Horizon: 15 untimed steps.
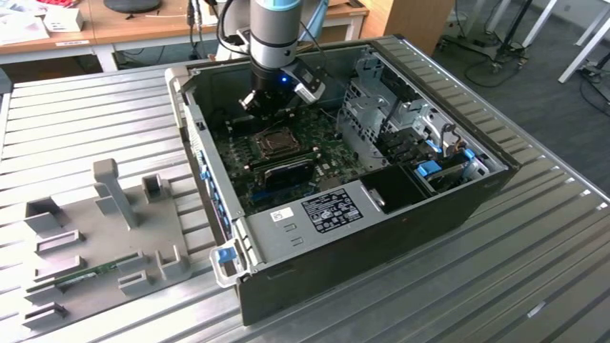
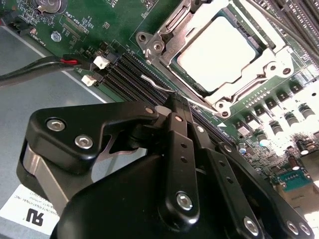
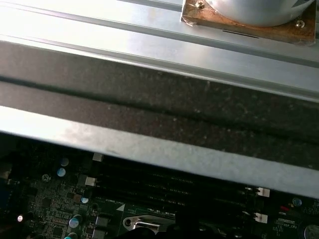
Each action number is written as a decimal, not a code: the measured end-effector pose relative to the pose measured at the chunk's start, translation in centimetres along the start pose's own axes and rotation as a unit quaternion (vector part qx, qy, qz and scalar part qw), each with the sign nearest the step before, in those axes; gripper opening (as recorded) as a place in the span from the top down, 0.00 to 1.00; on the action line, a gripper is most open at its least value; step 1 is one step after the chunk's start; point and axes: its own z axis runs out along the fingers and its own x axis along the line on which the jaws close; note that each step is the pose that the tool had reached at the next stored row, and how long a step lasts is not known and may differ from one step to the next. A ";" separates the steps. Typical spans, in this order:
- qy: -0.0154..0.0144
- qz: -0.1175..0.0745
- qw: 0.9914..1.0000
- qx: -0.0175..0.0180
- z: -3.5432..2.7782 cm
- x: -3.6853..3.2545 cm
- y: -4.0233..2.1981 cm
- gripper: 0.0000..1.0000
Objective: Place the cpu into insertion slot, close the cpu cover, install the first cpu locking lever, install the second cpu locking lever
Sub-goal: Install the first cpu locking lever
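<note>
Black gripper [image 2: 172, 102] closed narrow at the insertion slot's [image 2: 153, 42] edge, beside a thin wire lever [image 2: 154, 82] — cpu [image 2: 217, 52] just beyond, seated in the slot, framed by the cpu cover [image 2: 238, 89].

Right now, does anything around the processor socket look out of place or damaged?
Nothing looks damaged. The cpu cover lies flat around the cpu; a thin wire lever beside it, by the gripper, seems not yet latched.

Harsh glare on the cpu [image 2: 215, 54]
</note>
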 end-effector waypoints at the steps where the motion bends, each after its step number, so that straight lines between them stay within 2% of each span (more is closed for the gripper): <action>1: 0.000 0.000 1.000 0.000 0.04 -0.03 -0.01 0.90; 15: 0.000 0.000 1.000 0.000 0.76 -0.37 -0.20 0.90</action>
